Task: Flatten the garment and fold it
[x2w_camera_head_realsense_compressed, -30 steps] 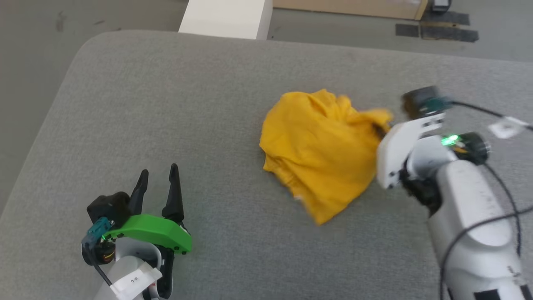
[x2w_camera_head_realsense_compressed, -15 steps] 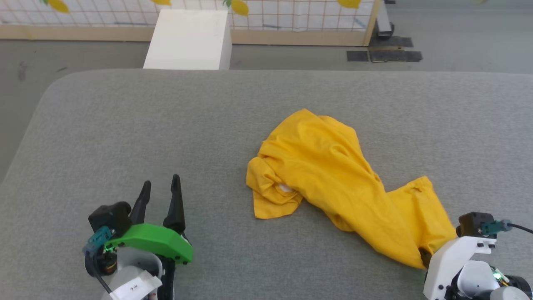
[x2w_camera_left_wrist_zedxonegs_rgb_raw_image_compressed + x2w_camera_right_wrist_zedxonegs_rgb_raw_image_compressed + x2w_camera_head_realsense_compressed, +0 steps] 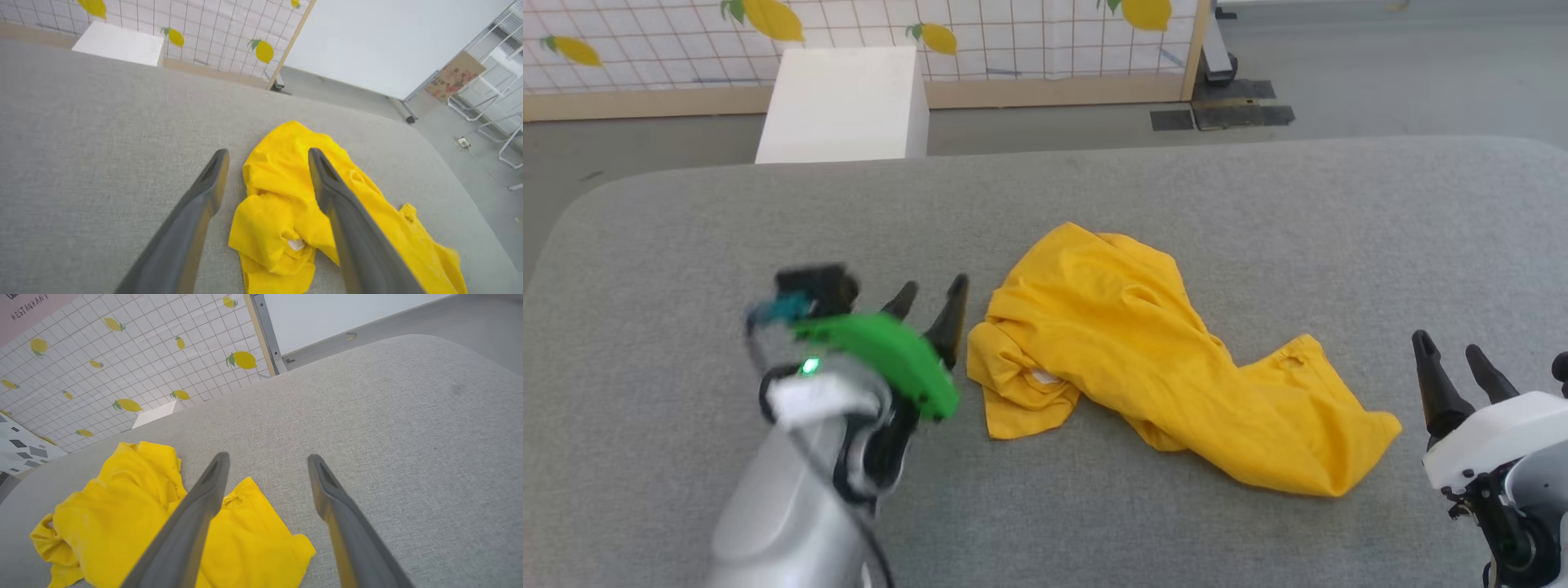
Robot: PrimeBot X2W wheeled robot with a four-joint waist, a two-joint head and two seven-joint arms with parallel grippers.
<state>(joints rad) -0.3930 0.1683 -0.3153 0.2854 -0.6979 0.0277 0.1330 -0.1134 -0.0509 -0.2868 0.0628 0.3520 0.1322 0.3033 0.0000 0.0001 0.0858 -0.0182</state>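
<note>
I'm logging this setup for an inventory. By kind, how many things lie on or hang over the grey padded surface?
Garments: 1, the yellow garment, crumpled.
Tools: 2, the left tool and the right tool, both open and holding nothing.
Total: 3

Your left gripper [image 3: 934, 287] carries two long, dark, tapering fingers [image 3: 951, 314] set in a bright green curved housing [image 3: 882, 351]. Behind the housing you see a black camera block [image 3: 813, 284], a teal connector [image 3: 778, 309], a lit green lamp [image 3: 809, 367] and a pale silver forearm [image 3: 776, 506]. Your right gripper [image 3: 1447, 345] has the same dark fingers in a white housing [image 3: 1494, 437] with small dark dots along its lower edge, above black joint parts [image 3: 1511, 547].
</note>
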